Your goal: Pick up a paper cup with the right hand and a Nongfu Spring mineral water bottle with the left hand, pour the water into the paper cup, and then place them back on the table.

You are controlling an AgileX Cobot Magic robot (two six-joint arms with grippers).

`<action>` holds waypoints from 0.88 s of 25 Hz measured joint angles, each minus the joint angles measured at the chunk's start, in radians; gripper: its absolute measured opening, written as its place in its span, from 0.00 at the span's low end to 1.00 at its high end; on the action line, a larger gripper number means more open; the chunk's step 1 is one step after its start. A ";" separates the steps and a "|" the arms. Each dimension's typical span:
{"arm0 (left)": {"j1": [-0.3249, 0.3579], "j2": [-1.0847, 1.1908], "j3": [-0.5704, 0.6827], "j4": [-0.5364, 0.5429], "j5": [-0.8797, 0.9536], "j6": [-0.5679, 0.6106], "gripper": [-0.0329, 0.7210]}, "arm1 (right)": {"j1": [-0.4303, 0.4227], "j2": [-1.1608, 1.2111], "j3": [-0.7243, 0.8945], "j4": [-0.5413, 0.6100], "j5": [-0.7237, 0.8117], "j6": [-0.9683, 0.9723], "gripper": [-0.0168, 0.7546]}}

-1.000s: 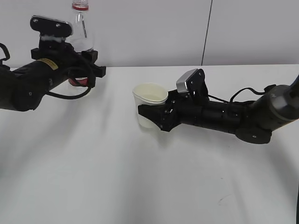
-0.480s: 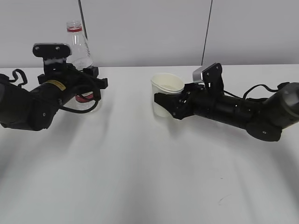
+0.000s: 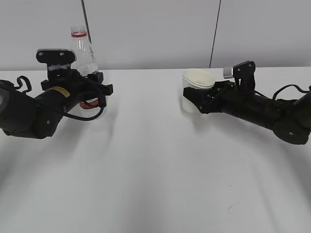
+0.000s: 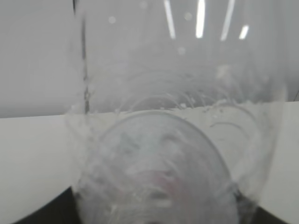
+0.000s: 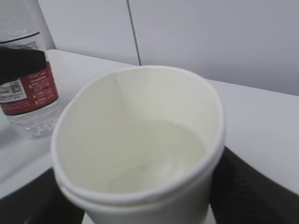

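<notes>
The clear Nongfu Spring bottle [image 3: 82, 48] with a red neck ring stands upright at the left, its base at table level. My left gripper [image 3: 92, 97] is shut round its red-labelled lower body; the bottle fills the left wrist view [image 4: 168, 154]. The cream paper cup [image 3: 196, 92] stands upright at the right. My right gripper [image 3: 197, 99] is shut round its lower wall. In the right wrist view the cup [image 5: 140, 149] holds clear water [image 5: 159, 154], and the bottle [image 5: 25, 79] shows at the far left.
The white table [image 3: 155, 184] spreads wide in front of both arms. A grey wall with dark vertical seams stands close behind the table's far edge.
My right gripper has carried the cup to the right and back toward the wall. My left gripper has lowered the bottle toward the table.
</notes>
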 joint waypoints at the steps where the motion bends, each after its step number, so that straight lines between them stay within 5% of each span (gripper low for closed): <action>1: 0.000 0.000 0.000 0.000 0.000 0.000 0.46 | -0.005 0.000 0.000 0.002 0.016 -0.002 0.70; 7: 0.000 0.000 -0.001 0.001 0.000 0.000 0.46 | -0.010 0.000 0.000 0.006 0.100 -0.008 0.70; 22: 0.000 0.000 -0.002 0.006 0.000 0.000 0.46 | -0.010 0.071 -0.002 0.122 0.033 -0.111 0.70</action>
